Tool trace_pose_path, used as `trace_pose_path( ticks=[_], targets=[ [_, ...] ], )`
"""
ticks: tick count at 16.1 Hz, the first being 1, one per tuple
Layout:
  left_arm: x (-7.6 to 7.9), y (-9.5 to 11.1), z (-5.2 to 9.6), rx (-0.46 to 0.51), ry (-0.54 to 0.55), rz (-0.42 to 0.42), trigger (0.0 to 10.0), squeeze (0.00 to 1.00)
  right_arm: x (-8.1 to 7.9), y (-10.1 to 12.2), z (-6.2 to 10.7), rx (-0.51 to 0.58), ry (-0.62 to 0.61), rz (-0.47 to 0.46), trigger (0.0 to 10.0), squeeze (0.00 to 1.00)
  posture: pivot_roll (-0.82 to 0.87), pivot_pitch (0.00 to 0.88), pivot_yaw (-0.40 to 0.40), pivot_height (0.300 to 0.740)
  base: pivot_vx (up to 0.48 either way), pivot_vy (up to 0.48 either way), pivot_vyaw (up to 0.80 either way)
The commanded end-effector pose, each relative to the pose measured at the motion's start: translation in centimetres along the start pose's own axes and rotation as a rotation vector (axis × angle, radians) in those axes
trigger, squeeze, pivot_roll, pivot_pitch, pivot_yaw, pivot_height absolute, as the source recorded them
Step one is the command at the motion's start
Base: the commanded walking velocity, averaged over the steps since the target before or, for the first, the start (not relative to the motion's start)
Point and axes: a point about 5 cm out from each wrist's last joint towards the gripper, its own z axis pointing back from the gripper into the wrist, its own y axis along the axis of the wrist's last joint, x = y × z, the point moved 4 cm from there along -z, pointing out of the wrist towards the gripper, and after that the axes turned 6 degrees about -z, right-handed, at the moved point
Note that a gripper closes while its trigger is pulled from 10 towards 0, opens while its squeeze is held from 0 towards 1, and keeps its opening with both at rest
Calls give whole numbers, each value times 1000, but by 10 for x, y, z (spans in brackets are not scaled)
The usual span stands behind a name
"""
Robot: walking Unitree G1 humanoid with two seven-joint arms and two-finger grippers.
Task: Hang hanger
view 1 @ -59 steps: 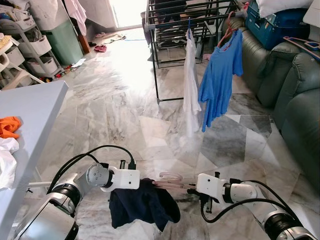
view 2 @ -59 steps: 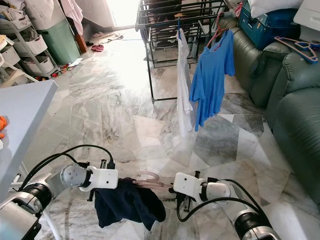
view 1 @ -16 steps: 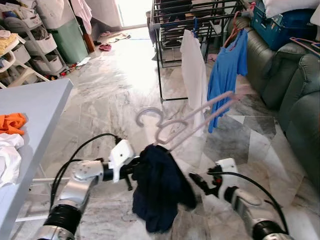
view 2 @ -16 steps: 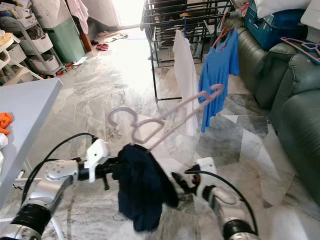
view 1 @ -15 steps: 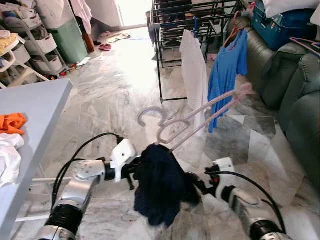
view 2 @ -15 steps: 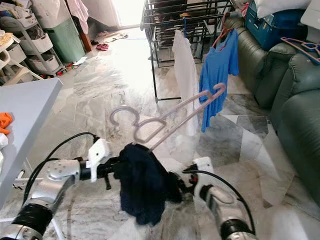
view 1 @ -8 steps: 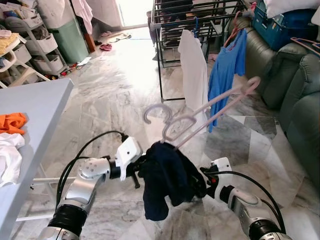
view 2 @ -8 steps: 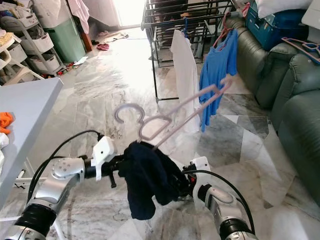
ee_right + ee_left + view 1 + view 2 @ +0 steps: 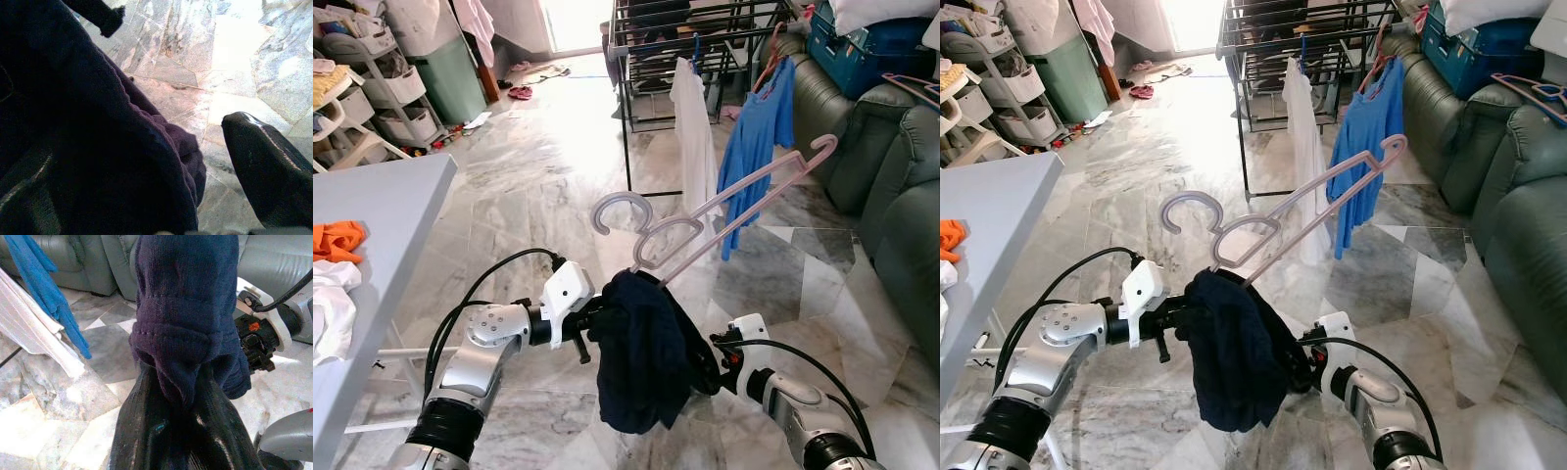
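Getting the garment onto the hanger, with the black metal drying rack [image 9: 695, 24] well ahead, is judged the step in hand. A dark navy knitted garment [image 9: 641, 357] partly on a pale pink plastic hanger [image 9: 705, 220] is pinched in the left gripper [image 9: 183, 396]. The right gripper [image 9: 146, 156] is spread beside the cloth. Gripping the cloth with the right gripper and pulling it onto the hanger is called for next.

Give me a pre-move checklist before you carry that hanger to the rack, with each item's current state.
1. Left gripper jaws shut on the dark garment: ok.
2. Garment properly on the pink hanger: not ok, it hangs bunched at the lower end.
3. Hanger hook free: ok, it points up into open air.
4. Right gripper released: ok, jaws open around the garment's hem.
5. Path across the floor to the drying rack: ok.
6. Free rail space beside the blue shirt and white shirt: cannot tell.
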Motion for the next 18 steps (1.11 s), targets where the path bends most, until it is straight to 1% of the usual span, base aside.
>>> trace_pose_path(
  ticks=[1, 9, 10, 12, 13, 14, 15, 18],
  targets=[
    [-5, 7, 3, 19, 14, -19, 0, 0, -4, -4, -2, -18, 13, 1, 10000, 0, -145, 0, 121, 740, 0, 0, 0],
    [-5, 7, 3, 19, 14, -19, 0, 0, -4, -4, -2, -18, 13, 1, 10000, 0, -145, 0, 121, 740, 0, 0, 0],
    [-4, 11, 3, 29, 6, -14, 0, 0, -3, -6, -1, -27, 6, 1, 10000, 0, -143, 0, 119, 740, 0, 0, 0],
    [-15, 21, -1, 79, 86, -17, 0, 0, -1, -20, -8, -76, -107, -76, 10000, 0, -147, 0, 105, 740, 0, 0, 0],
    [-23, 30, -3, 112, 128, -25, 0, 0, -3, -34, -10, -143, -156, -108, 10000, 0, -145, 0, 103, 740, 0, 0, 0],
    [-26, 34, -3, 123, 131, -32, 0, 0, -5, -42, -8, -180, -146, -106, 10000, 0, -144, 0, 103, 740, 0, 0, 0],
    [-26, 36, -3, 126, 131, -35, 0, 0, -5, -44, -7, -190, -144, -111, 10000, 0, -143, 0, 103, 740, 0, 0, 0],
    [-26, 41, -2, 136, 127, -43, 0, 0, -1, -43, -6, -187, -170, -132, 10000, 0, -142, 0, 107, 740, 0, 0, 0]
  ],
)
